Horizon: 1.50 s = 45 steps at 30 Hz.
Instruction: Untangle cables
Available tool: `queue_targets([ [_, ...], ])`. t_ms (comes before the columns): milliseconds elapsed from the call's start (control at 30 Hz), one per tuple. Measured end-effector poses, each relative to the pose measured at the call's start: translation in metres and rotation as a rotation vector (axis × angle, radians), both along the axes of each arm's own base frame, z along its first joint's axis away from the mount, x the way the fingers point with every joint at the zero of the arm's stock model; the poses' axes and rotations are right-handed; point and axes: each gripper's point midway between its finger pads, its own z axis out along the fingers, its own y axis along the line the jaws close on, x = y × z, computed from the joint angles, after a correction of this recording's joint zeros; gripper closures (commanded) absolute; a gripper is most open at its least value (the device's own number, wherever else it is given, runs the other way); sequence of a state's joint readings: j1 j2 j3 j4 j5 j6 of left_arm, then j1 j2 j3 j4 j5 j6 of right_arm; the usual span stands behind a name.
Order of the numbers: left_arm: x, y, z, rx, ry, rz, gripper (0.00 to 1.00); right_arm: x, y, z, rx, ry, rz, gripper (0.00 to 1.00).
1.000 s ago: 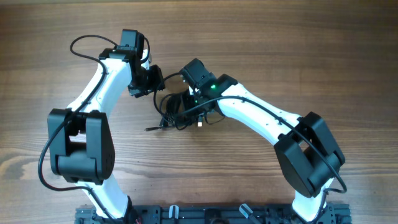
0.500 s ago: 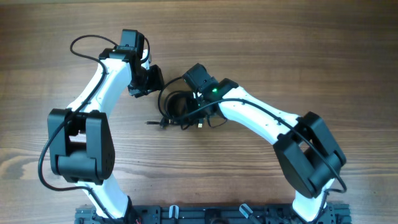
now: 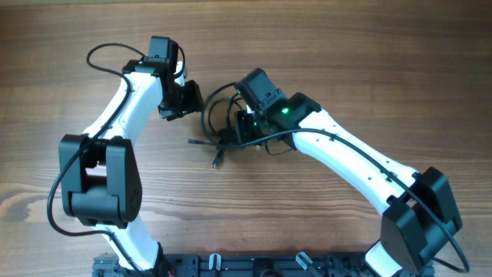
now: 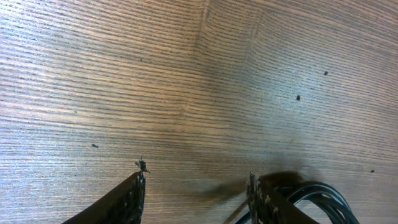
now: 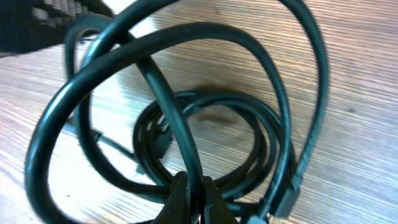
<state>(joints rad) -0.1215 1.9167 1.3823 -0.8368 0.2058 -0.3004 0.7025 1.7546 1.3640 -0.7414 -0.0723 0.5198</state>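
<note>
1. The cables (image 3: 221, 132) are seen tangled on the table (image 3: 369, 54), between the arms.
2. One strand is pinched by the right gripper (image 5: 191, 199); the left gripper (image 4: 196, 193) is held apart, empty.
3. Judged light and limp, they are best taken by an outer loop.

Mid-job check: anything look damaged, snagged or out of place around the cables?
Nothing looks damaged. The cables are a tangled knot, and the right gripper pinches one strand. One plug end trails loose on the table. The left gripper is open and empty beside them.

light: bright, even; shadows: faint; glare: sheen on table (image 4: 298, 68); blur: close cables (image 5: 174, 134) soft
</note>
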Motion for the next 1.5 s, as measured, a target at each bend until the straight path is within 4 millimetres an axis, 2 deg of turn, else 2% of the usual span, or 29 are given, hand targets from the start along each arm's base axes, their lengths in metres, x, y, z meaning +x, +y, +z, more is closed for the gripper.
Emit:
queue_targets([
  [267, 0.000, 0.000, 0.000, 0.000, 0.000, 0.000, 0.45, 0.005, -0.019, -0.004, -0.054, 0.008, -0.058, 0.96],
  [567, 0.000, 0.000, 0.000, 0.000, 0.000, 0.000, 0.44, 0.006, -0.020, -0.004, -0.052, 0.007, -0.061, 0.96],
  [767, 0.000, 0.000, 0.000, 0.000, 0.000, 0.000, 0.44, 0.003, -0.008, -0.001, 0.002, 0.020, -0.022, 0.96],
  [1167, 0.000, 0.000, 0.000, 0.000, 0.000, 0.000, 0.44, -0.001, 0.030, 0.016, 0.199, 0.039, 0.079, 0.96],
  [1500, 0.000, 0.000, 0.000, 0.000, 0.000, 0.000, 0.44, -0.002, 0.042, 0.024, 0.265, 0.041, 0.112, 0.96],
])
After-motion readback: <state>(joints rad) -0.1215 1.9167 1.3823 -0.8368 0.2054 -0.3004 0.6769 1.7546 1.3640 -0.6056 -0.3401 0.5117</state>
